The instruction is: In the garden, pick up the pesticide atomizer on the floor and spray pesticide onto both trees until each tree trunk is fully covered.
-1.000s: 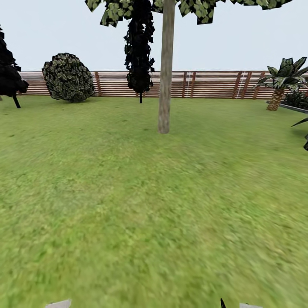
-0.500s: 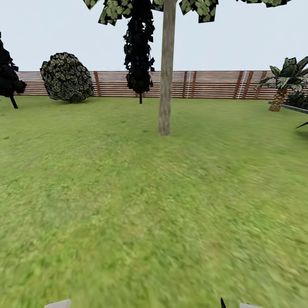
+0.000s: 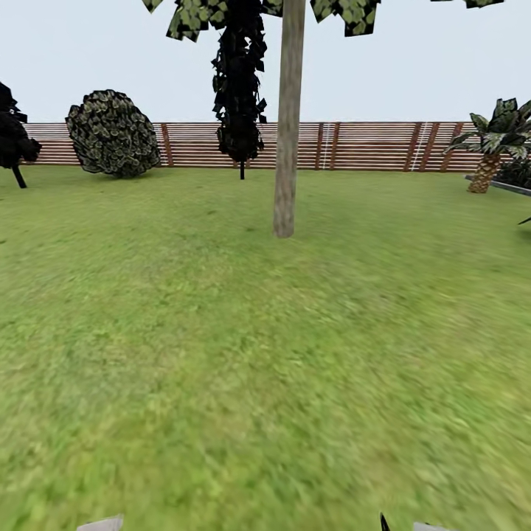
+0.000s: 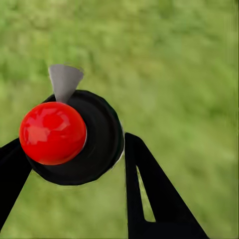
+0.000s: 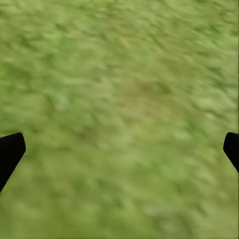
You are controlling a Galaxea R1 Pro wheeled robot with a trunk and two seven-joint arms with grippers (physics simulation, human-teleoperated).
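In the left wrist view the pesticide atomizer (image 4: 74,144) is a round black bottle seen end-on, with a glossy red ball (image 4: 52,133) on top and a grey nozzle (image 4: 64,82). My left gripper (image 4: 74,142) is shut on it, one black finger on each side, over blurred grass. My right gripper (image 5: 122,147) is open above bare lawn, its fingertips (image 5: 10,152) far apart with nothing between them. Straight ahead in the head view stands a tree with a tall pale grey-brown tree trunk (image 3: 286,140), several metres off on the garden lawn (image 3: 221,354). No pesticide specks show on its bark.
A brown slat fence (image 3: 361,146) closes the far side. A black conifer (image 3: 238,81) stands behind the trunk, a round bush (image 3: 112,134) at the left, another dark conifer (image 3: 13,140) at the far left, and a palm-like plant (image 3: 490,144) at the right. Open grass lies between me and the trunk.
The whole head view has shifted: the trunk's base sits slightly lower and the bush and palm have spread outward, so the camera has moved a little closer to the tree.
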